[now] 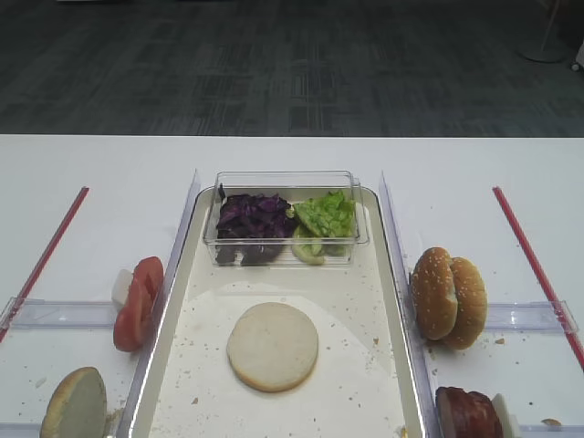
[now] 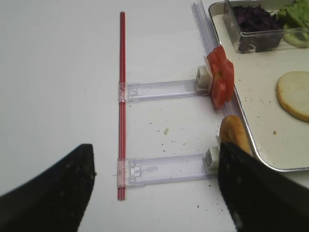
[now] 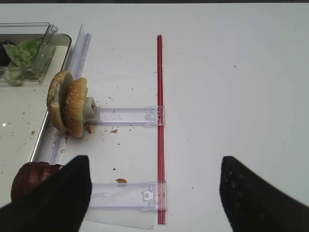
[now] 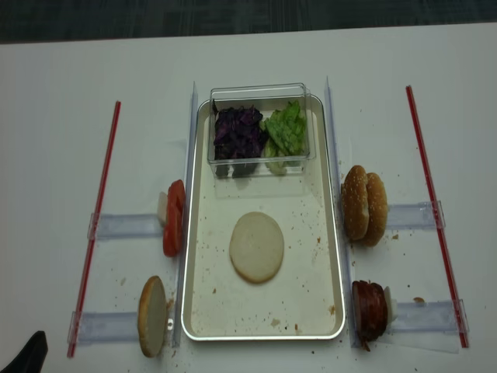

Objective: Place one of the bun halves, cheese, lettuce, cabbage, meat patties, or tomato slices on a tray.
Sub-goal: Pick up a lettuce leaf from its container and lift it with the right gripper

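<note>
Lying flat: round pale bun half (image 1: pixel 273 346) | silvery crumb-speckled tray (image 1: pixel 383 365)

Even, bright overhead light seen in all views; shadows soft and short. White tabletop (image 3: pixel 231 72) nearly washed out in wrist views. Faint glare noted on clear plastic tub (image 1: pixel 285 217). Black gripper fingers (image 3: pixel 256 198) blurred at lower frame edges. Dark floor dim, upper exterior view.
</note>
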